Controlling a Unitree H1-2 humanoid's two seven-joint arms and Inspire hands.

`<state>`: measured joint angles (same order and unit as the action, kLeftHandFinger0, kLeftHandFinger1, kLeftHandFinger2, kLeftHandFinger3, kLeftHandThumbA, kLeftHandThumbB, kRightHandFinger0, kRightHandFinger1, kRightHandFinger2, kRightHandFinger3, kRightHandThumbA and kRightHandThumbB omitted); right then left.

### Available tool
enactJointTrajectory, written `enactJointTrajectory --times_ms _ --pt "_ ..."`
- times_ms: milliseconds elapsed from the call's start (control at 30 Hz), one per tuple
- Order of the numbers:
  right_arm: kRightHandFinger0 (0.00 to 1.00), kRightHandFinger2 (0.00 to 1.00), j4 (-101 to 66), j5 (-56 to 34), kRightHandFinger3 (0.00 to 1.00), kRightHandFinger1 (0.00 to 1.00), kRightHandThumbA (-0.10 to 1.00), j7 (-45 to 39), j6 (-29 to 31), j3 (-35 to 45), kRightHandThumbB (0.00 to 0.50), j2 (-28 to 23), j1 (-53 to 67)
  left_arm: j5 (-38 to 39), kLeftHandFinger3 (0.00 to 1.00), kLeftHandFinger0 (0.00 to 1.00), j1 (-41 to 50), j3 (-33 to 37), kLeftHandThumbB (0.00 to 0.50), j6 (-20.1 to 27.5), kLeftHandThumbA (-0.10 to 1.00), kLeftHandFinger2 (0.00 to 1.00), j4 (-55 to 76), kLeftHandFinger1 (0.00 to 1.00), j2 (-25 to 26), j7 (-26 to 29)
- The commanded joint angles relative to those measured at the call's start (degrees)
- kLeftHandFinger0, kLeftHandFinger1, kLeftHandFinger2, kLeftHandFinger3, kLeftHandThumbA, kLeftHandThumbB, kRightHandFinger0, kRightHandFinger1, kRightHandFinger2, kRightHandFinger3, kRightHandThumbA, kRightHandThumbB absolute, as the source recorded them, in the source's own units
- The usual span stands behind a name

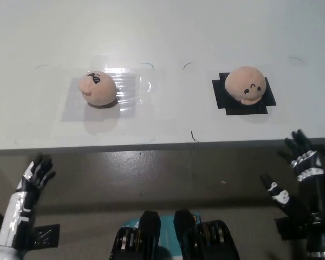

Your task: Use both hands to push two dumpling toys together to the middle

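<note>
Two peach dumpling toys with drawn faces lie on the white table (168,32). The left dumpling (98,89) rests on a shiny clear tape patch (127,86). The right dumpling (247,84) sits on a black square patch (260,103). My left hand (37,173) is at the lower left, below the table's front edge, with fingers spread and holding nothing. At the lower right my right hand (302,162) is also open and just short of the front edge. Neither hand touches a toy.
The table's front edge (151,145) runs across the picture's middle, with brown floor (168,179) below it. Small black marks dot the tabletop between the toys. Black tape pieces (45,235) lie on the floor.
</note>
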<state>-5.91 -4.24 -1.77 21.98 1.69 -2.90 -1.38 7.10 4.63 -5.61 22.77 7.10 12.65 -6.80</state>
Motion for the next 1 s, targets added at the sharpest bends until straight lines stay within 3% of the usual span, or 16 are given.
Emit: enactJointTrajectory --times_ms 0,67,133,367,433,500,600,633,967 --pt "0.82 1.00 -6.62 -3.10 1.00 0.95 0.90 0.12 1.01 1.21 0.303 -0.56 -0.74 5.59 1.00 1.00 1.18 0.94 0.336 0.45 0.93 1.00 8.59 1.00 1.38 -2.13" --pt "0.81 1.00 -8.38 -2.21 1.00 0.94 0.92 1.44 -0.75 2.31 0.338 -0.20 -1.69 7.35 1.00 1.00 0.78 1.30 0.353 -0.43 0.92 1.00 11.32 1.00 2.09 -2.67" --pt "0.82 1.00 -7.89 -2.59 1.00 0.95 0.92 1.64 -1.01 3.22 0.333 -0.74 -3.84 7.03 1.00 1.00 -0.66 1.03 0.373 -1.32 0.96 1.00 12.48 1.00 2.68 -2.49" --pt "0.96 1.00 -4.93 -0.81 1.00 1.00 0.96 2.43 -2.46 6.26 0.268 -3.27 -11.43 5.73 1.00 1.00 -9.99 -2.69 0.399 -5.21 1.00 1.00 11.93 1.00 5.12 -0.17" --pt "1.00 1.00 -3.52 -1.50 1.00 1.00 0.96 1.87 -2.92 6.78 0.243 -4.55 -13.47 4.51 1.00 1.00 -13.28 -3.81 0.366 -5.63 1.00 1.00 10.33 1.00 6.17 -0.20" --pt "1.00 1.00 -1.05 -1.00 1.00 1.00 0.94 1.94 -2.56 7.53 0.180 -5.94 -15.64 4.35 1.00 1.00 -16.39 -4.88 0.324 -6.95 1.00 1.00 8.57 1.00 7.18 0.06" --pt "1.00 1.00 1.74 -3.17 1.00 1.00 0.87 1.91 -2.76 8.33 0.178 -6.73 -18.51 5.00 1.00 1.00 -20.37 -5.67 0.295 -8.67 1.00 1.00 6.16 1.00 8.26 -0.36" --pt "1.00 1.00 3.98 -3.80 1.00 1.00 0.87 1.99 -2.74 8.80 0.153 -7.27 -20.54 5.68 1.00 1.00 -22.42 -5.97 0.307 -9.91 1.00 1.00 4.36 1.00 8.96 -0.54" --pt "1.00 1.00 16.28 -9.69 1.00 1.00 0.92 1.48 -9.45 12.17 0.183 -9.61 -34.50 7.16 1.00 1.00 -35.40 -6.52 0.255 -12.96 1.00 1.00 -10.06 1.00 12.81 -2.40"
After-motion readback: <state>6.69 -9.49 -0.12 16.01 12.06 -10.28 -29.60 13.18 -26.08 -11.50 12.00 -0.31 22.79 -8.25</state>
